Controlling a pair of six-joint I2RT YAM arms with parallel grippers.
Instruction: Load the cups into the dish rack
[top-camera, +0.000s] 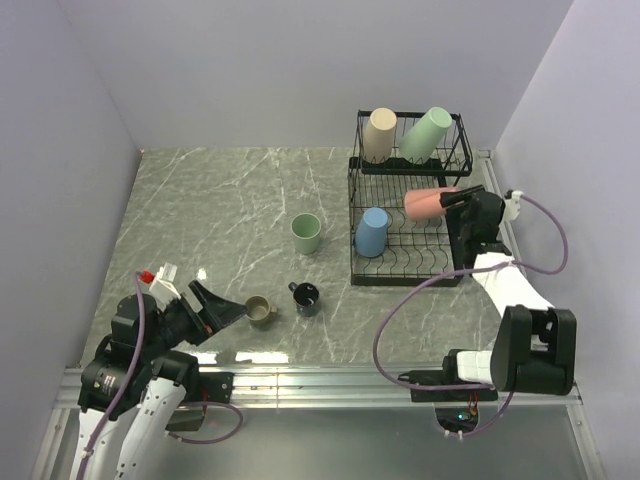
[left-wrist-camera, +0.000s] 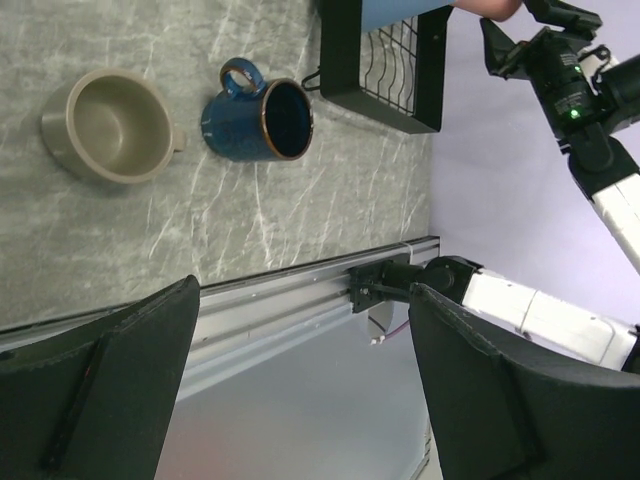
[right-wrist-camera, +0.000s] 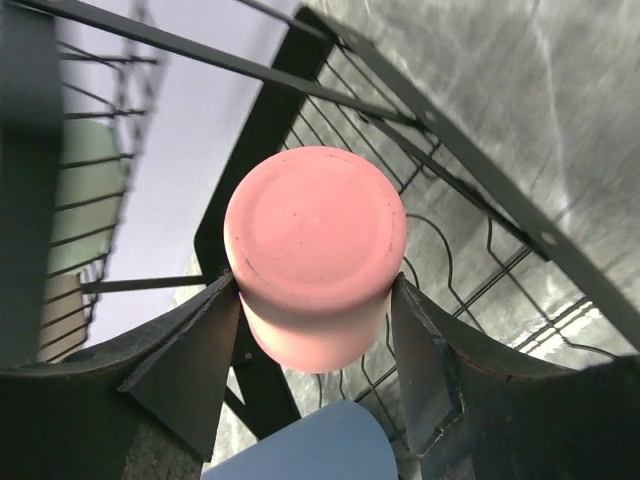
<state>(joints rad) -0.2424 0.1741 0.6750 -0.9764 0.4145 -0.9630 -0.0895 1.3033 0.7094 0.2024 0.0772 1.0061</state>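
1. Progress looked past halfway: beige cup (top-camera: 379, 133), racked green cup (top-camera: 427, 133) and blue cup (top-camera: 372, 231) sat in the dish rack (top-camera: 455, 275).
2. Right gripper (right-wrist-camera: 315, 285) was clenched on the pink cup (right-wrist-camera: 315, 220), with rack wires beyond the jaws and the blue cup just below them.
3. Left gripper (left-wrist-camera: 305, 290) gaped, nothing between its jaws; olive mug (left-wrist-camera: 110, 125) and navy mug (left-wrist-camera: 262, 118) waited ahead, loose green cup (top-camera: 306, 233) farther off.
4. Rack bars crowded the pink cup, a likely snag.

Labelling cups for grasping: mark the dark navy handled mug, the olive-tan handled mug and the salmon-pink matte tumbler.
Dark navy handled mug (left-wrist-camera: 245, 122): left wrist view, side wall.
Olive-tan handled mug (left-wrist-camera: 108, 120): left wrist view, inside bottom.
Salmon-pink matte tumbler (right-wrist-camera: 315, 230): right wrist view, flat base.
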